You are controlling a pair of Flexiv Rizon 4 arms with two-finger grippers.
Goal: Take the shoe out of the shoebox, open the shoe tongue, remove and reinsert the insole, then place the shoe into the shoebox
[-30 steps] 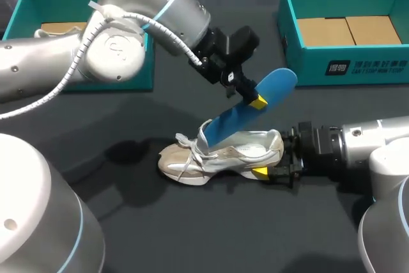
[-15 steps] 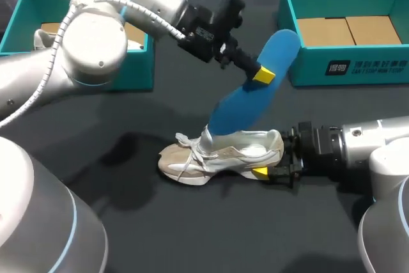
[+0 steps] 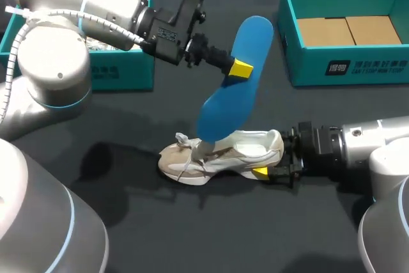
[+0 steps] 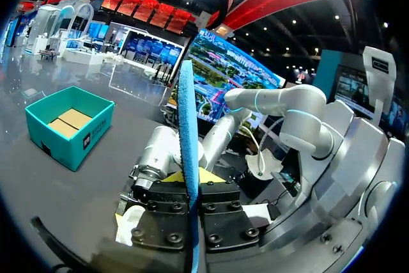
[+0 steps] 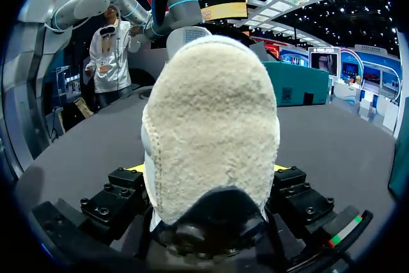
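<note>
Left tool pinches blue insole above frame centre, over shoe; right tool clamps its heel, lower right.

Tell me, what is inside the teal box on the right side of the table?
The right teal box shows only brown cardboard on its floor. Its front wall hides the floor's nearest strip.

Fleecy shoe, smooth matt insole
</note>
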